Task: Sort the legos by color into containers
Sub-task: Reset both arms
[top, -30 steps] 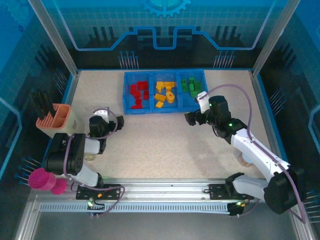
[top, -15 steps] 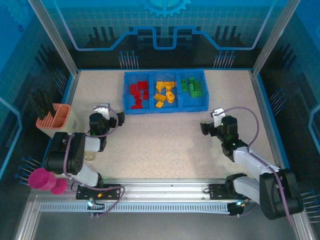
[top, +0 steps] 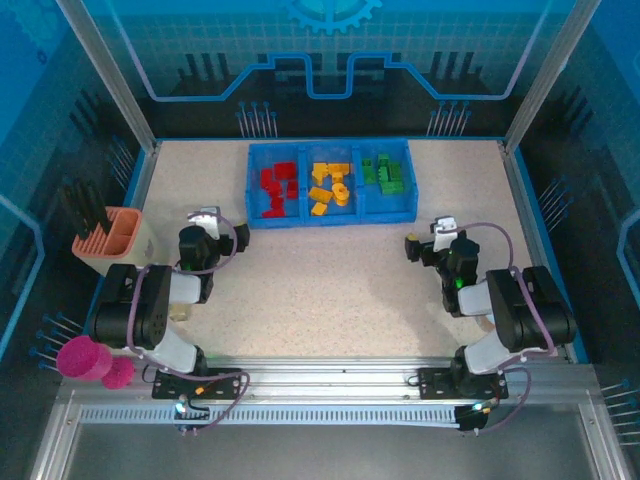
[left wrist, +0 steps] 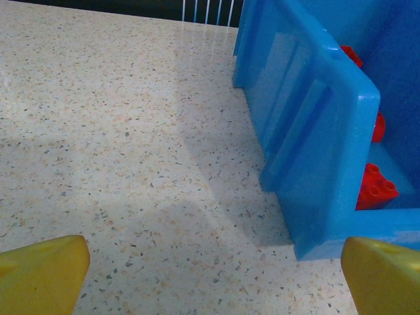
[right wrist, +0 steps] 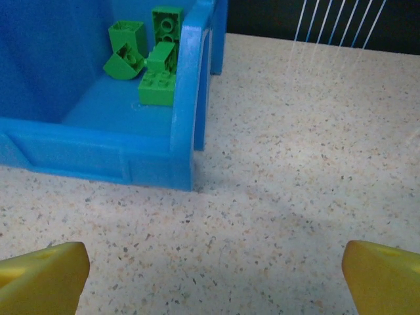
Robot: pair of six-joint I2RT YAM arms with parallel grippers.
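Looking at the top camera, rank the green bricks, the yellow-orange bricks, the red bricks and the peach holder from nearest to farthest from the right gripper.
From the right gripper:
1. Green bricks, right compartment of the blue tray.
2. Yellow-orange bricks, middle compartment.
3. Red bricks, left compartment.
4. Peach slotted holder, at the far left.

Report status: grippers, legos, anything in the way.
Left gripper open, empty. Right gripper open, empty. Red legos, yellow-orange legos, green legos separated in blue tray compartments. Nothing between grippers and tray.

Open tabletop (top: pixel 330 280) across the near middle; blue tray (top: pixel 330 221) walls beyond
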